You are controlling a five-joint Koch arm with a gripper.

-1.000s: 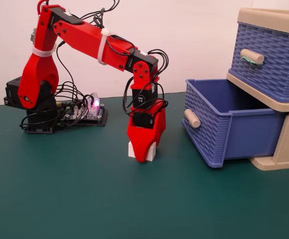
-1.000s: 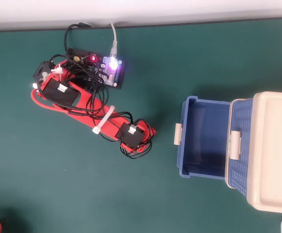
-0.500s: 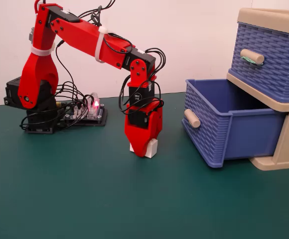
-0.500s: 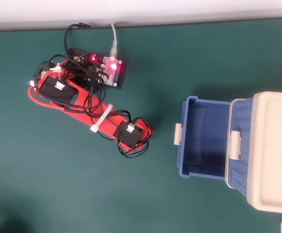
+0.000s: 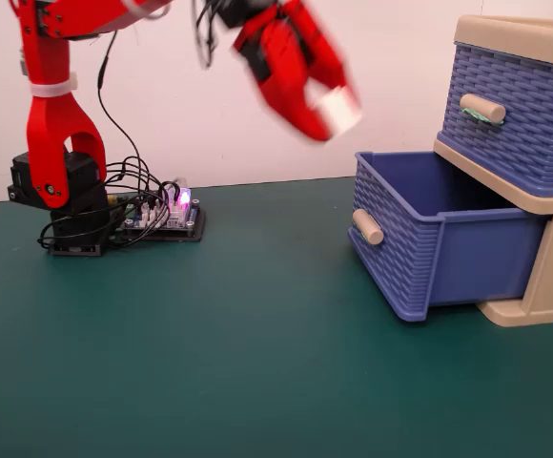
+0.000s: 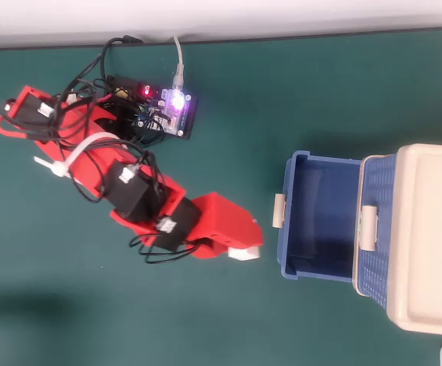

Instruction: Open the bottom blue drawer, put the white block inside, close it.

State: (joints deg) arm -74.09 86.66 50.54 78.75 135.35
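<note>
The fingers [image 5: 326, 113], blurred, seem clamped on the block [image 5: 338, 110], held aloft at ten o'clock from the open bottom drawer [image 5: 419, 243] in the fixed view.

Even, bright lighting is seen in both views; gripper [image 5: 326, 113] is motion-blurred in the fixed view; soft shadow is cast inside the bottom blue drawer [image 6: 320, 217].
</note>
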